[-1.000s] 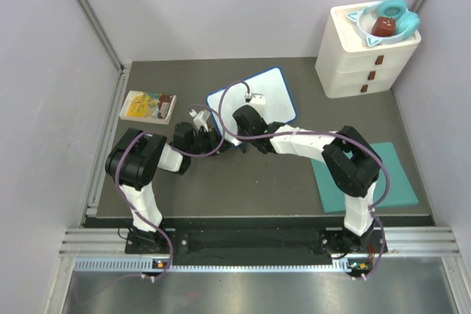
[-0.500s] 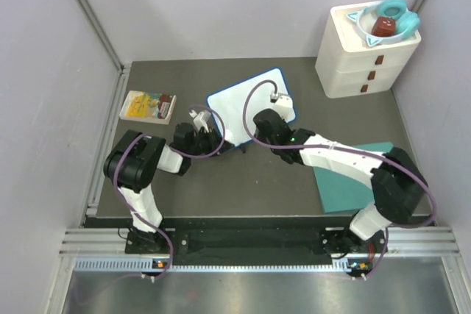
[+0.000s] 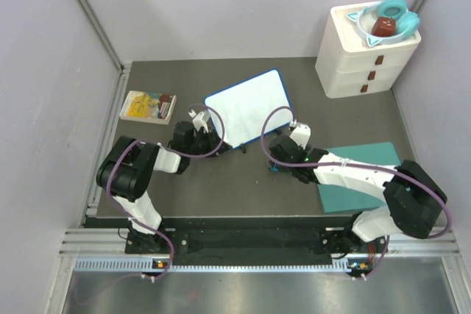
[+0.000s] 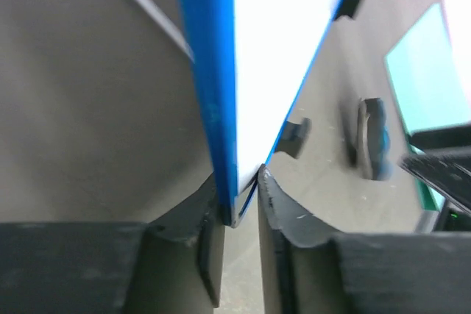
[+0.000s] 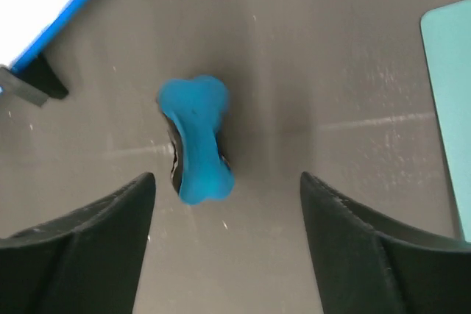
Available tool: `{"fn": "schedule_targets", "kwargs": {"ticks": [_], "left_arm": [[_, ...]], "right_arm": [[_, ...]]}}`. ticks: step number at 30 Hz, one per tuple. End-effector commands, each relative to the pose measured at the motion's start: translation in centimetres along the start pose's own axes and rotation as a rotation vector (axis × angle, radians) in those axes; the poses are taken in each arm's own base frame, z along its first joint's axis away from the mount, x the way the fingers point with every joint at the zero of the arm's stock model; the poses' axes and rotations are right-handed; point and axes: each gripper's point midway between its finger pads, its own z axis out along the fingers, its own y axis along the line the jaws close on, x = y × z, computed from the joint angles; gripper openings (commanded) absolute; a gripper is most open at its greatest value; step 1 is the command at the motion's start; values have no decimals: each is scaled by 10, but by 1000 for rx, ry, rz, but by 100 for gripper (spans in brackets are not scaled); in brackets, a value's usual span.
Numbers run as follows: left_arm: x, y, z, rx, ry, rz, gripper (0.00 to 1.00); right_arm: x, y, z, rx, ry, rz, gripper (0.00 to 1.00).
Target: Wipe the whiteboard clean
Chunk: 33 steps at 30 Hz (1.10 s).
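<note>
The whiteboard (image 3: pixel 248 106) is blank white with a blue rim and is propped at the middle of the dark table. Its near-left corner (image 4: pixel 221 108) sits between the fingers of my left gripper (image 3: pixel 214 140) (image 4: pixel 240 178). Both narrow-set fingers touch the rim. A blue eraser (image 5: pixel 197 148) (image 3: pixel 274 169) lies on the table just in front of the board's near edge; it also shows in the left wrist view (image 4: pixel 372 137). My right gripper (image 3: pixel 275 159) (image 5: pixel 228 182) hovers over the eraser with its fingers wide apart, touching nothing.
A teal mat (image 3: pixel 368 176) (image 5: pixel 450 93) lies under the right arm. A colourful flat box (image 3: pixel 148 106) sits at the left. A white drawer unit (image 3: pixel 364 53) stands at the back right with teal cat-ear headphones on top. Small black feet (image 5: pixel 37 82) stick out under the board.
My right arm swept off the board toward the near right, then opened and left the eraser on the table. My left jaws have eased slightly around the board's corner.
</note>
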Motion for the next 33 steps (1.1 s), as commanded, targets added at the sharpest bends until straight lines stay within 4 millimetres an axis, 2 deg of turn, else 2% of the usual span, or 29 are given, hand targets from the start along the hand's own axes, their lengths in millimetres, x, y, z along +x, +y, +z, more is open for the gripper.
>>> {"fn": "schedule_targets", "kwargs": {"ticks": [1, 3, 5, 7, 8, 9, 10, 11, 12, 14, 15, 16, 20, 21, 22, 24, 25, 26, 27, 28, 29, 30, 31, 32, 33], "left_arm": [[10, 28, -1, -139, 56, 15, 33], [13, 29, -1, -135, 67, 13, 38], [11, 26, -1, -123, 58, 26, 49], [12, 27, -3, -133, 47, 30, 56], [8, 21, -5, -121, 32, 44, 65], [11, 22, -8, -126, 30, 49, 69], [9, 20, -9, -125, 18, 55, 81], [2, 14, -12, -110, -5, 73, 99], [7, 13, -15, -106, -1, 75, 99], [0, 3, -21, -80, -39, 98, 99], [3, 3, -25, -86, -42, 88, 99], [-3, -2, -29, -83, -70, 99, 99], [-4, -6, -41, -106, -101, 81, 99], [4, -4, -46, -122, -92, 58, 99], [-7, -14, -54, -107, -139, 69, 99], [-11, -15, -66, -145, -193, 36, 99], [-15, -21, -78, -163, -210, 34, 99], [-19, -19, -85, -207, -226, 25, 99], [-39, -20, -94, -265, -283, 36, 99], [-34, -13, -109, -353, -254, 18, 99], [-42, -9, -118, -417, -274, 13, 99], [-66, -7, -134, -516, -337, 33, 99], [-72, -8, -143, -553, -352, 44, 99], [-71, -2, -152, -615, -330, 48, 99], [-91, -5, -165, -670, -380, 71, 99]], "right_arm": [[-2, 6, -16, -59, 0, 73, 80], [-1, 3, -17, -58, -1, 79, 86], [1, -1, -17, -55, 0, 85, 90], [4, -4, -17, -49, 2, 85, 92], [5, -5, -17, -50, 3, 89, 93], [5, -6, -17, -49, 3, 91, 93], [8, -8, -16, -46, 6, 91, 93], [8, -8, -16, -47, 6, 96, 94], [8, -9, -16, -48, 5, 97, 94], [9, -11, -16, -43, 5, 96, 96], [8, -10, -18, -48, 3, 99, 96], [9, -10, -18, -51, 3, 101, 97], [2, -11, -24, -56, -13, 99, 99], [1, -13, -25, -49, -13, 87, 99], [-5, -11, -30, -62, -30, 92, 99], [-11, -15, -36, -51, -45, 76, 99], [-17, -14, -40, -56, -60, 73, 99], [-27, -15, -47, -64, -94, 74, 99], [-33, -19, -52, -54, -115, 52, 99], [-40, -24, -58, -36, -136, 35, 99], [-54, -31, -68, -19, -194, 30, 99], [-62, -38, -71, 3, -226, -7, 99], [-71, -43, -75, 11, -262, -19, 99], [-84, -51, -82, 13, -312, -6, 99], [-99, -67, -83, 47, -346, -25, 99]]}}
